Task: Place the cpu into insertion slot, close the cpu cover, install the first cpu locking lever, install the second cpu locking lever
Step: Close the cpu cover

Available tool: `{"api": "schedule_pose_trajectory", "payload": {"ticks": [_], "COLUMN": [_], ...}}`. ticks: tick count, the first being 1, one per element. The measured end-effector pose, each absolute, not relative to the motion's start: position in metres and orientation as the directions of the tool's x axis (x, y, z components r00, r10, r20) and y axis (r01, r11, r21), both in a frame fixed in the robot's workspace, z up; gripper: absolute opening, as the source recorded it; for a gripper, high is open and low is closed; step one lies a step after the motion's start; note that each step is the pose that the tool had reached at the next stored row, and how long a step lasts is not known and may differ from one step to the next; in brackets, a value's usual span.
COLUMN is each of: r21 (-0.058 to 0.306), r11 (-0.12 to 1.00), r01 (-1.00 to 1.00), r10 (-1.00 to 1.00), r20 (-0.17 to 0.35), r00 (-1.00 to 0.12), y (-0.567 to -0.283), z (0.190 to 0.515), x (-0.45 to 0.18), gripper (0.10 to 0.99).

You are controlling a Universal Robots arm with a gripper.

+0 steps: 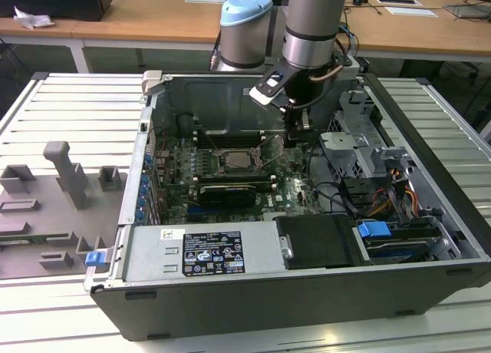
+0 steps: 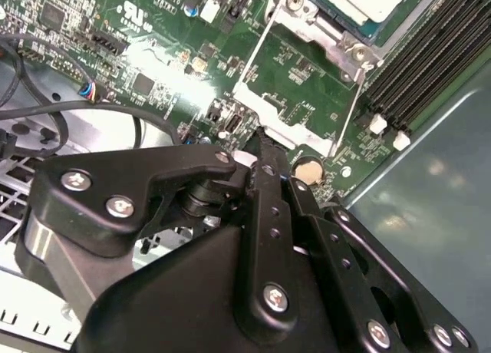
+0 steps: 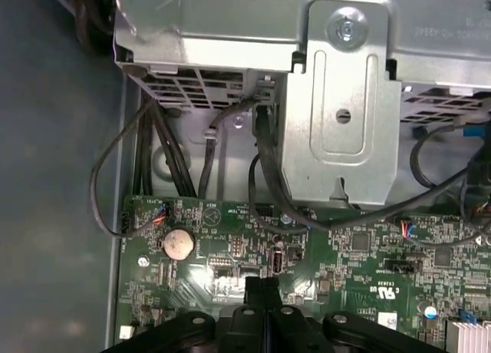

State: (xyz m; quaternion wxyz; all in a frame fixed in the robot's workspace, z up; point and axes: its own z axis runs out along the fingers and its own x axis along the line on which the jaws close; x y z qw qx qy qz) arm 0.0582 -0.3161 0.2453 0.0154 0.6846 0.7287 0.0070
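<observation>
Exterior view's left: grey fixtures on the desk, with the open PC case beside them. The cpu is seated in the socket mid-board, pale top up. The cpu cover isn't down on it: it stands open on the socket's side toward the exterior view's right, with bare board visible through its square opening. Claw is inside the case just right of that, pointing down at the board, fingers pinched together with nothing between them in both wrist views, tips at the cover's outer edge (can't tell if touching), and the drive cage sits further right.
</observation>
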Motion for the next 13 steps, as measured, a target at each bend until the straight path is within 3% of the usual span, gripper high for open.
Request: {"api": "schedule_pose_trajectory", "payload": {"ticks": [13], "r21": [0.03], "r11": [0.062], "r01": [0.998], "r10": [0.998], "r20": [-0.013], "r00": [-0.062], "y": [-0.316], "z": [0.246], "x": [0.036], "gripper": [0.106]}}
